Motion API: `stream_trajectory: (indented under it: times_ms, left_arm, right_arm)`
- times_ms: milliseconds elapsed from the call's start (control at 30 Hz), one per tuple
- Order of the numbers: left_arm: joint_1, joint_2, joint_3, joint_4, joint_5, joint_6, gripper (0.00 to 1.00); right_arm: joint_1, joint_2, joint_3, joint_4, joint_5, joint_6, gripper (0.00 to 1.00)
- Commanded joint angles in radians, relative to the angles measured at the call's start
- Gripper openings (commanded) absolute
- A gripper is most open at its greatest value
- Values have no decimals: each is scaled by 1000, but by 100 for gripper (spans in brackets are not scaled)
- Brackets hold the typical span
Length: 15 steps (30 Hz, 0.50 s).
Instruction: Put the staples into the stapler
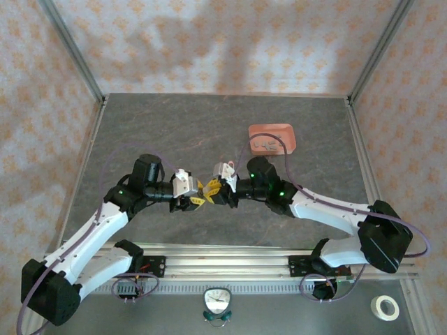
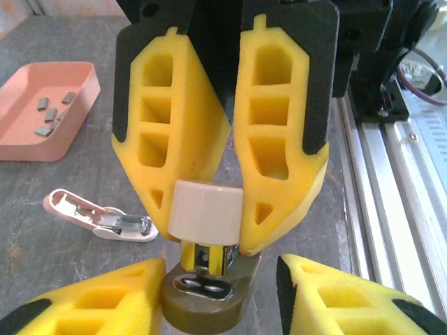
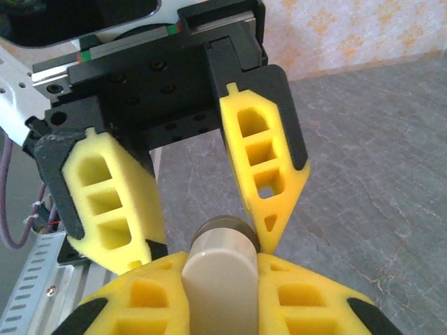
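Between my arms, right gripper (image 3: 220, 269): closed firmly on the stapler (image 2: 207, 209).
Left gripper (image 2: 222, 283): half open around its brown end, not clamped.
Staples (image 2: 50, 113): loose in pink tray (image 2: 24, 150), at 2 o'clock.
Handling, I judge: light, stiff, slippery; pinch the long sides.

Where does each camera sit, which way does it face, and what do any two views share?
Top external: above and behind the bases, looking down at the table; both arms show, left gripper and right gripper close together mid-table.
Left wrist: on the left arm, looking past its own open fingers at the right gripper shut on the stapler, salmon tray beyond.
Right wrist: on the right arm, looking past its own fingers at the left gripper and the wall.
Shared: both wrist views show the stapler, from opposite ends.
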Motion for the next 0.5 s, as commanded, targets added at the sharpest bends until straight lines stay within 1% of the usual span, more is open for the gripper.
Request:
stream_trajectory:
  times_ms: [0, 67, 167, 333, 467]
  left_arm:
    - [-5, 10, 37, -81, 62, 85, 42]
    - [-6, 14, 41, -89, 63, 95, 39]
    - [-6, 21, 51, -119, 56, 122, 33]
    - [-6, 17, 58, -159, 21, 146, 15]
    - [-6, 17, 63, -175, -15, 138, 6]
  right_arm:
    - [-5, 3, 40, 16, -25, -21, 17]
    - [-5, 3, 43, 16, -33, -20, 17]
    - [-9, 1, 45, 15, -35, -21, 17]
    - [-14, -17, 32, 13, -25, -21, 19]
    - [-19, -41, 12, 17, -2, -10, 22]
